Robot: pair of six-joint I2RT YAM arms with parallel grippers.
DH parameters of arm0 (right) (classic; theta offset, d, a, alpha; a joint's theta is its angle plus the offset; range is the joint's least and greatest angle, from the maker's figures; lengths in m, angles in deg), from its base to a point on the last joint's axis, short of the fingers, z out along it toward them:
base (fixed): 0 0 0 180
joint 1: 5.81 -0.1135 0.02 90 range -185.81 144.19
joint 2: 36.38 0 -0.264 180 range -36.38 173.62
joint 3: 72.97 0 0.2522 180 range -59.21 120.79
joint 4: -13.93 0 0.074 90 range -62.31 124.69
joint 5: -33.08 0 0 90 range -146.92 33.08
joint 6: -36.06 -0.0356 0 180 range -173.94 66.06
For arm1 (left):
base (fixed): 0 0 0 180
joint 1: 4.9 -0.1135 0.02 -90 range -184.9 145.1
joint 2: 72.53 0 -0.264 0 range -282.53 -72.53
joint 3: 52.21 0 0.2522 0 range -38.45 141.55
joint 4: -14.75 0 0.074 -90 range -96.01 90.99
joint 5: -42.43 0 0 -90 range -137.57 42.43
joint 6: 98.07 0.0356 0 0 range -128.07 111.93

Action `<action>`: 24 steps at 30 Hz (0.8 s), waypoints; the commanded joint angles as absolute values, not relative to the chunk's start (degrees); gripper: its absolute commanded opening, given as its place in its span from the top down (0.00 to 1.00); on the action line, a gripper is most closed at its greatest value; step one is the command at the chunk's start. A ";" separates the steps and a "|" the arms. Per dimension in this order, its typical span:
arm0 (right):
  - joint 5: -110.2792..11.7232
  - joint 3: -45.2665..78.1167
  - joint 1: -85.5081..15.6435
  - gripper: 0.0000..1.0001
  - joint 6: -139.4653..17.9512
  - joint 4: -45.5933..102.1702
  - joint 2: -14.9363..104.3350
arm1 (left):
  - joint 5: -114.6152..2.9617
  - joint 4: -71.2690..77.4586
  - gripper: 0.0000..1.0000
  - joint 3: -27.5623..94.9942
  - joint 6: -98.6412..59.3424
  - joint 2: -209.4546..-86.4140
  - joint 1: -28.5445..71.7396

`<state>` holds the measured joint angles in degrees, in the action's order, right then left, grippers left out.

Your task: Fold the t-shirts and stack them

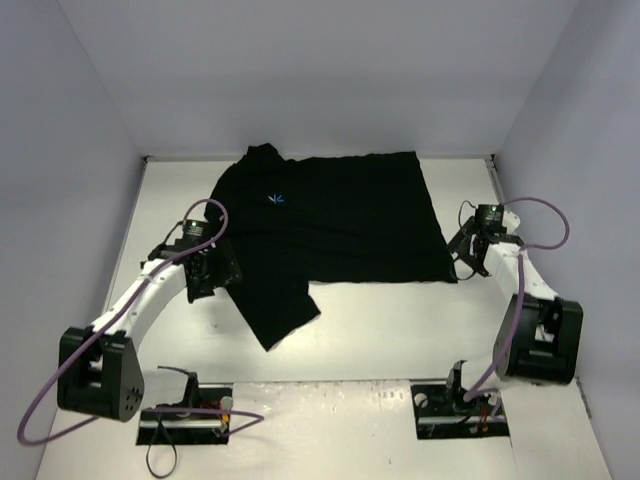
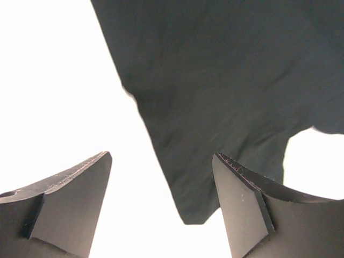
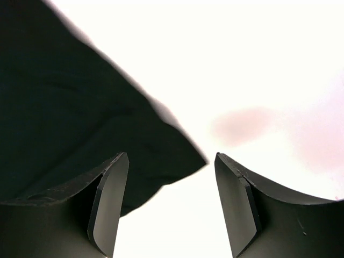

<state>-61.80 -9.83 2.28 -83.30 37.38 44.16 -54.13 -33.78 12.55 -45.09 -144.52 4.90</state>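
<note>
One black t-shirt (image 1: 340, 225) lies spread on the white table, with a tiny blue mark (image 1: 277, 199) near its collar. A flap of it hangs down toward the front left. My left gripper (image 1: 218, 272) hovers open at the shirt's left edge. In the left wrist view the shirt (image 2: 226, 80) fills the upper right, and a pointed corner of cloth reaches between the open left gripper (image 2: 161, 158) without being pinched. My right gripper (image 1: 468, 258) is open at the shirt's lower right corner. That corner (image 3: 80, 107) lies beside and under the left finger of the right gripper (image 3: 171, 158).
White walls close in the table (image 1: 380, 330) at the back and on both sides. Both arm bases (image 1: 465, 405) and loose purple cables (image 1: 60, 400) sit at the near edge.
</note>
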 commanded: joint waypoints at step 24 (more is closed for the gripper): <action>-61.89 -17.12 1.00 0.48 -88.09 34.99 55.29 | -57.91 -38.26 0.27 5.30 -50.16 -138.50 12.34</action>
<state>-63.56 -13.70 2.13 -85.59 33.44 54.04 -57.23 -36.57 5.06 -49.41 -139.61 11.33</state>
